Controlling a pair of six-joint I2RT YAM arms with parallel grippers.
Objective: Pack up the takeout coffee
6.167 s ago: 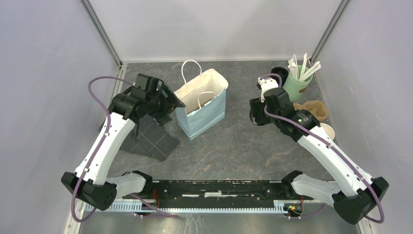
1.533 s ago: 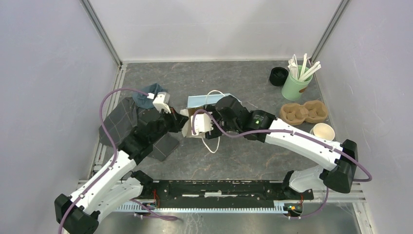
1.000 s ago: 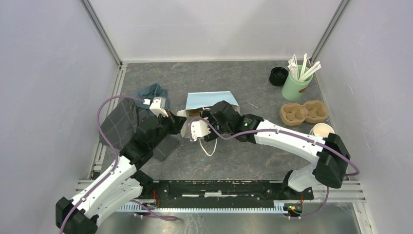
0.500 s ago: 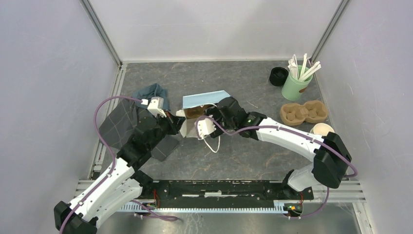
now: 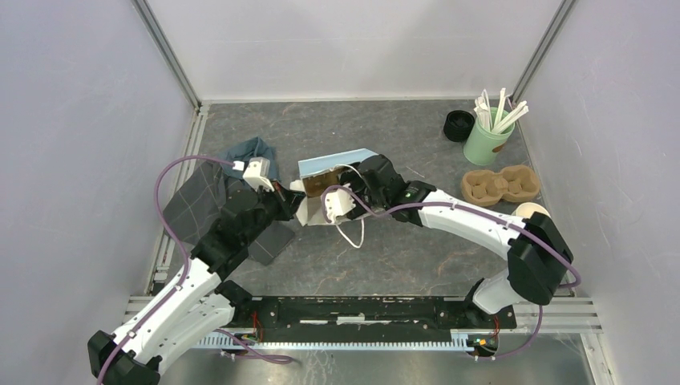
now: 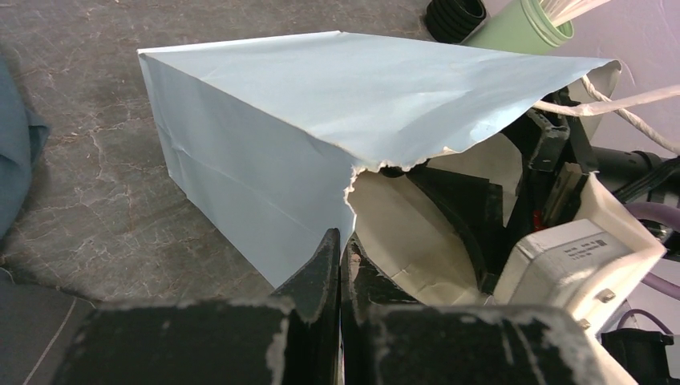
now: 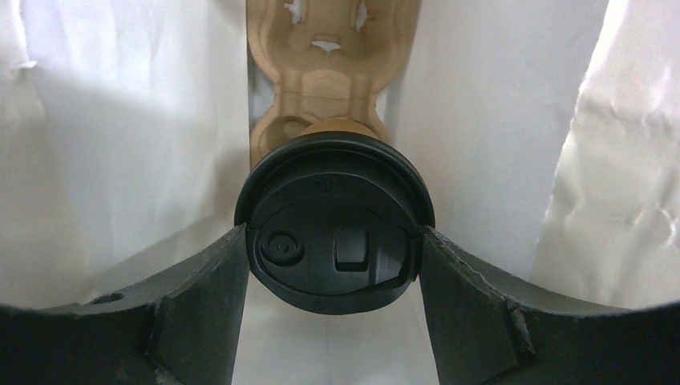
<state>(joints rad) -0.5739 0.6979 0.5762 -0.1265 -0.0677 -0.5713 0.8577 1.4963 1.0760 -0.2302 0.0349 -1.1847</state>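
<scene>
The light blue paper bag [image 5: 341, 162] lies on its side mid-table, its mouth facing the front. My left gripper [image 6: 340, 241] is shut on the torn near edge of that mouth [image 5: 293, 198]. My right gripper [image 7: 333, 245] reaches inside the bag [image 7: 120, 128] and is shut on the takeout coffee [image 7: 333, 220]. Both fingers [image 7: 204, 293] press the sides of its round black lid, and a strip of brown cup shows above the lid. A brown pulp carrier [image 7: 329, 56] lies deeper in the bag, behind the cup. In the top view the right gripper [image 5: 325, 188] sits at the bag mouth.
At the back right stand a green cup of white sticks [image 5: 489, 138] and a stack of black lids [image 5: 459, 125]. A second pulp carrier [image 5: 501, 184] and cream-rimmed paper cups [image 5: 531, 213] lie at the right. A dark grey cloth [image 5: 200, 200] and a blue one [image 5: 250, 150] lie at the left.
The bag, upright earlier, now lies on its side. Over the last second the right gripper has pushed further into its mouth and the bag's top has lifted slightly. The left gripper keeps its hold.
</scene>
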